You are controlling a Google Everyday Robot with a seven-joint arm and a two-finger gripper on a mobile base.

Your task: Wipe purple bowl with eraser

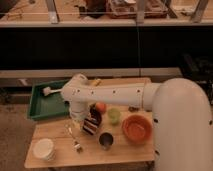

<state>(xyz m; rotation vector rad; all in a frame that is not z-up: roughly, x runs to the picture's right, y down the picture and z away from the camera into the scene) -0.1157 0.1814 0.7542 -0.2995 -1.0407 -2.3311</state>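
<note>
A lab-like workspace: wooden table (60, 150), green tray (42, 106), cluttered shelving (100, 15) behind.

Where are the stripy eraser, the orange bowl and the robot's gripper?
eraser (91, 125), camera view, on its striped face.
orange bowl (137, 128), camera view, on its inside.
gripper (86, 120), camera view, at its tip by the eraser.

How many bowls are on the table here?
2. The orange bowl sits right of centre; the purple bowl is under the gripper, which holds the eraser. Others may be hidden behind the arm.
</note>
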